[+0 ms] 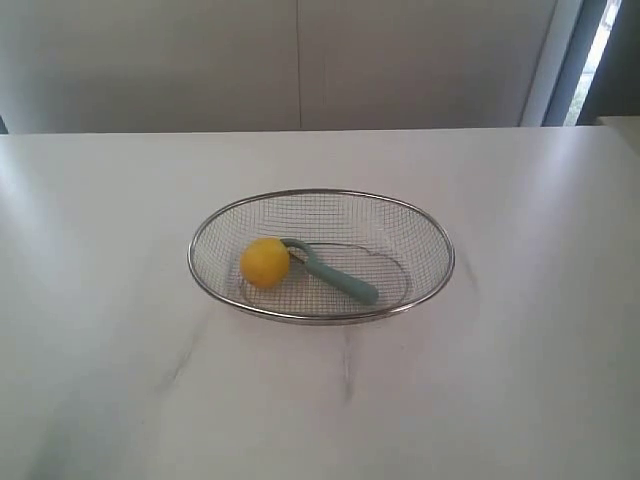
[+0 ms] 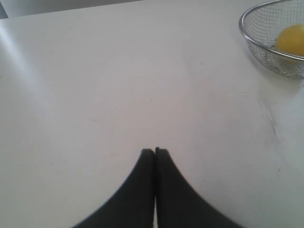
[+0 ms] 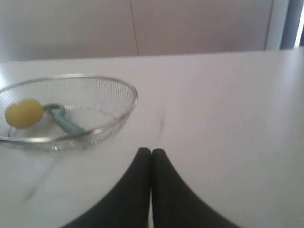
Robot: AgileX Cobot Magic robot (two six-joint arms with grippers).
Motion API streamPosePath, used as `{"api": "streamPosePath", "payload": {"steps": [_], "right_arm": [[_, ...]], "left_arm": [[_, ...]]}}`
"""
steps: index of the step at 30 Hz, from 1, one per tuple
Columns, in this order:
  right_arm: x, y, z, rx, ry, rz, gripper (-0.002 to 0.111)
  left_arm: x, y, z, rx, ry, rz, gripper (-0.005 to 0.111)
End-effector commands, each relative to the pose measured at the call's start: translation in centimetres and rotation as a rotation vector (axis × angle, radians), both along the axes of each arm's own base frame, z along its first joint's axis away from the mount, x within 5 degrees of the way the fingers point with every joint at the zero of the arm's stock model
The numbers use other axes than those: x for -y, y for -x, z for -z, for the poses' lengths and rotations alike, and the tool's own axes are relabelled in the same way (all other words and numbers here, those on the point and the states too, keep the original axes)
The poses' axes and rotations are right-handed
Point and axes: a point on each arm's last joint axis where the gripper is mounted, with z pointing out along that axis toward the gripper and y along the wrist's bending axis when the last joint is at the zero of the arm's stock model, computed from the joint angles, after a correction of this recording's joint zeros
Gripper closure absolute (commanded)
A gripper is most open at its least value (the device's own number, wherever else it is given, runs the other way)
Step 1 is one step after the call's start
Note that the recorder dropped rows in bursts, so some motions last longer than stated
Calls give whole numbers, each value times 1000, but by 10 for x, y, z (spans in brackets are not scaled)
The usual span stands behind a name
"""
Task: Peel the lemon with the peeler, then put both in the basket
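Although the lemon (image 1: 265,262) and peeler (image 1: 340,280) lie in the basket (image 1: 400,225), no peeling shows; left gripper (image 2: 155,151) and right gripper (image 3: 151,151) pressed together, empty.

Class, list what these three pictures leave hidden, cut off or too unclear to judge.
1. Lemon: whether it is peeled; too small in the exterior view, blurred in the right wrist view.
2. Peeler head: detail too small and blurred in both views showing it.
3. Basket: cut by the left wrist view's edge; peeler unseen there.
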Motion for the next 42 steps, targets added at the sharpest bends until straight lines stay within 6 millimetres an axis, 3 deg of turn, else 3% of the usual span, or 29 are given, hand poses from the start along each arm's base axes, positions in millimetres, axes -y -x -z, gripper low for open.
{"api": "streamPosePath", "payload": {"steps": [1, 11, 16, 22, 42], "right_arm": [[1, -2, 6, 30, -3, 18, 108], [1, -2, 6, 30, 1, 20, 108], [7, -3, 6, 31, 8, 120, 108], [19, -3, 7, 31, 198, 272, 108], [19, -3, 7, 30, 192, 270, 108]], "left_arm": [[1, 0, 1, -2, 6, 9, 107], [1, 0, 1, -2, 6, 9, 107], [1, 0, 1, -2, 6, 9, 107], [1, 0, 1, -2, 6, 9, 107], [1, 0, 1, -2, 6, 9, 107]]}}
